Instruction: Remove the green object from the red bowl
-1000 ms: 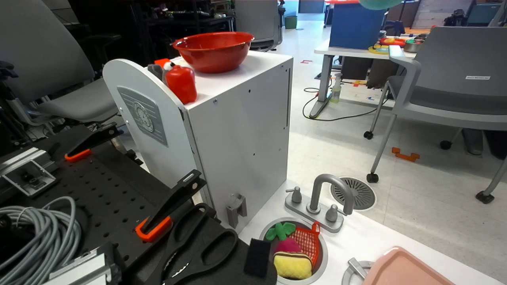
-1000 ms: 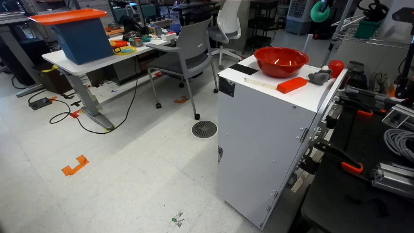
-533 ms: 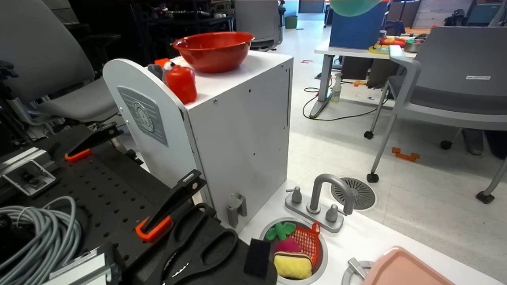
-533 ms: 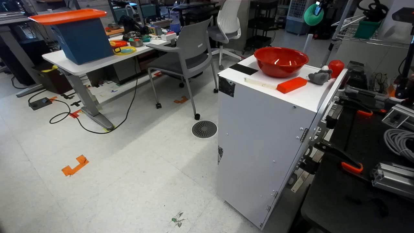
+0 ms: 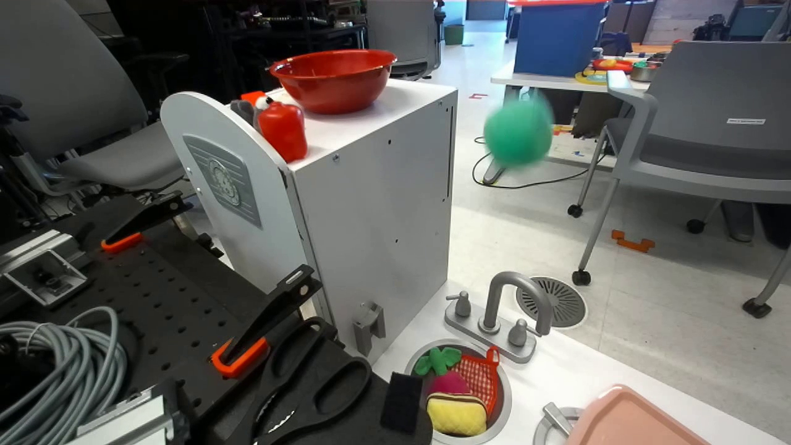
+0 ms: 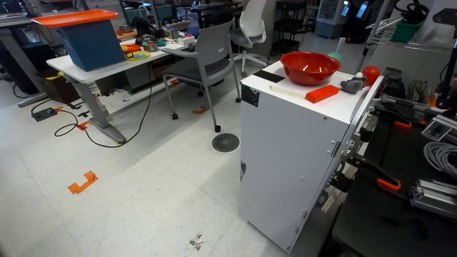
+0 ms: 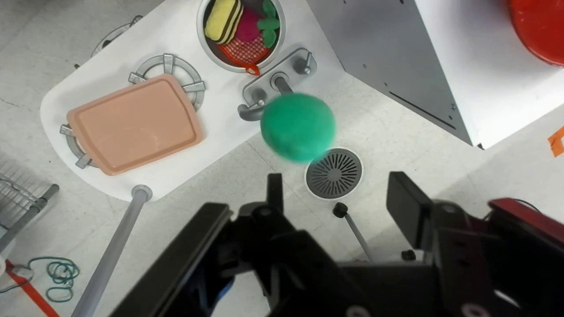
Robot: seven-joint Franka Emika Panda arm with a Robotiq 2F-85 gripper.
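Since it stands spread wide in the wrist view, your pincer (image 7: 336,193) holds nothing. The green ball (image 7: 298,127) is beyond its tips, touching neither, and its blur suggests a free drop. You have it clear of the red bowl (image 7: 544,28), which sits on the white surface (image 7: 476,70) of the box (image 7: 387,61), presumably so that it lands outside. Around it show the tap (image 7: 282,82), the floor drain (image 7: 333,175) and a pink tray (image 7: 134,125).

In an exterior view, the ball (image 5: 519,131) is in mid-air beside the box; you cannot see the pincer there. Below, the tap rises next to a sink (image 5: 507,395) of soft toys (image 5: 456,413), and it or the chair (image 5: 720,108) could knock a bounce astray.

In an exterior view, the ball (image 6: 335,56) is only a pale smudge past the bowl's rim. The bowl's bottom is hidden, and a red block (image 6: 322,93) and grey toy (image 6: 352,85) stand near it, obstacles if you reach in.
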